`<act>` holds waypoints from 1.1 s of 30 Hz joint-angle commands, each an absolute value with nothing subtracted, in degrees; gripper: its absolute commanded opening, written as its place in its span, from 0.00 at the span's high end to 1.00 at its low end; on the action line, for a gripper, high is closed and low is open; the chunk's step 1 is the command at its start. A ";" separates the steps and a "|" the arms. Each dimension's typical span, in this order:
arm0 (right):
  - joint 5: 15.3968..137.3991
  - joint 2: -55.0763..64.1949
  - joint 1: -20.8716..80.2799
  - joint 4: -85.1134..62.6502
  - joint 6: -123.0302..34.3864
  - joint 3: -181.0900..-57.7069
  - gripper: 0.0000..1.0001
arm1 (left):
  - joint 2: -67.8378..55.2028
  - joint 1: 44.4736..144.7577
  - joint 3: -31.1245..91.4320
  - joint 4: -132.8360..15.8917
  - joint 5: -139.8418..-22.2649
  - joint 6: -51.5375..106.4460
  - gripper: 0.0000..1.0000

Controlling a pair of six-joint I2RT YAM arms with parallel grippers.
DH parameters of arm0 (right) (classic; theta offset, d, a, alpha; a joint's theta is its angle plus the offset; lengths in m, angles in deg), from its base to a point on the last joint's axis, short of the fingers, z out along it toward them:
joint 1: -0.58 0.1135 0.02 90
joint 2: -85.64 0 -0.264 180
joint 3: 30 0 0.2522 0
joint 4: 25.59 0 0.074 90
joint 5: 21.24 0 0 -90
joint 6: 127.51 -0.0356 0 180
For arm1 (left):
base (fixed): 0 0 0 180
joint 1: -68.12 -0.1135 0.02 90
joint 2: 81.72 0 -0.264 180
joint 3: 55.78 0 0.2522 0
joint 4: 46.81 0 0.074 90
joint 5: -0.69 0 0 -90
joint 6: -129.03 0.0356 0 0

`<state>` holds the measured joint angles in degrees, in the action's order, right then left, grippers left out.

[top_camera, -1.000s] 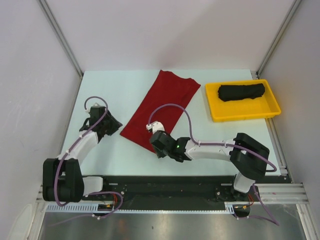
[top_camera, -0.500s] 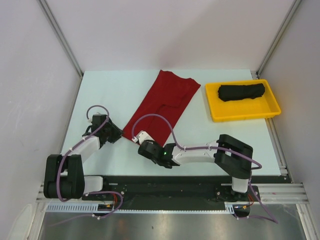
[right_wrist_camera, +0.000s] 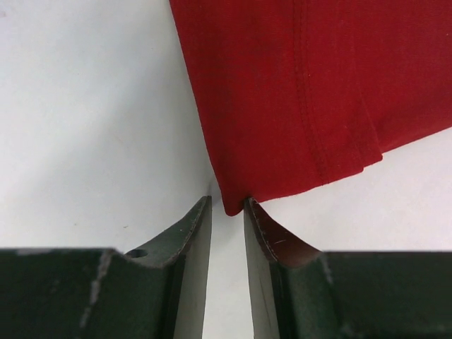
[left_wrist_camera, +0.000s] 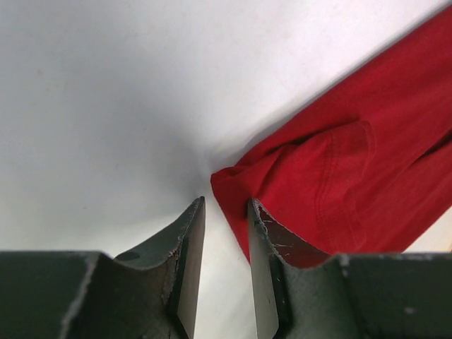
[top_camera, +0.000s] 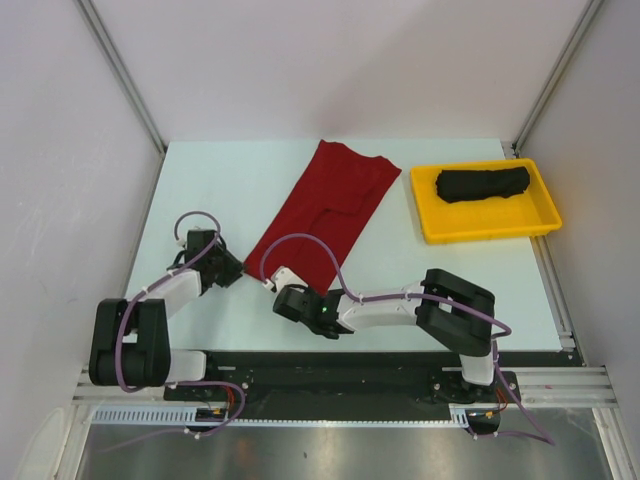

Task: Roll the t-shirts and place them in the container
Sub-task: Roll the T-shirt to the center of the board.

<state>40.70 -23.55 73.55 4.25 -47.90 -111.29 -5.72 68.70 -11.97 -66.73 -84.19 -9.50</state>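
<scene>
The red t-shirt (top_camera: 322,205) lies folded in a long strip, running diagonally from the table's back middle toward the front left. My left gripper (top_camera: 237,270) sits at the strip's near left corner; in the left wrist view (left_wrist_camera: 226,205) its jaws stand slightly apart, with the corner (left_wrist_camera: 236,187) just ahead of them. My right gripper (top_camera: 285,293) sits at the strip's near right corner; in the right wrist view (right_wrist_camera: 227,203) its jaws stand slightly apart with the cloth's tip (right_wrist_camera: 233,205) at their mouth. The black t-shirt (top_camera: 483,184) lies rolled in the yellow tray.
The yellow tray (top_camera: 490,226) stands at the back right of the white table. Grey walls and metal posts close the table at the back and both sides. The arm bases sit on a black rail along the near edge.
My right gripper has turned at the strip's near corner. My left gripper has come down at the strip's left corner.
</scene>
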 commanded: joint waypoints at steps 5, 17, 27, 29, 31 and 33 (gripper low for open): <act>40.45 -24.31 73.44 5.05 -47.61 -112.67 0.76 | -3.06 68.29 -11.08 -62.95 -85.80 -9.22 0.70; 46.07 -20.62 73.09 5.49 -46.21 -112.76 0.95 | -7.17 68.29 -8.18 -68.30 -91.14 -8.52 1.00; 53.28 -16.23 75.72 7.51 -48.67 -113.81 0.98 | -16.15 68.29 -7.38 -80.17 -98.80 -3.59 1.00; 54.95 -16.40 75.37 7.51 -49.54 -113.90 0.98 | -16.16 68.29 -7.65 -81.05 -99.07 -3.42 1.00; 56.79 -16.57 74.41 7.33 -50.16 -113.99 0.98 | -14.68 68.29 -6.95 -81.67 -99.51 -3.33 1.00; 58.47 -16.58 73.27 7.25 -51.39 -113.99 0.99 | -12.83 68.29 -5.46 -82.11 -99.16 -3.68 1.00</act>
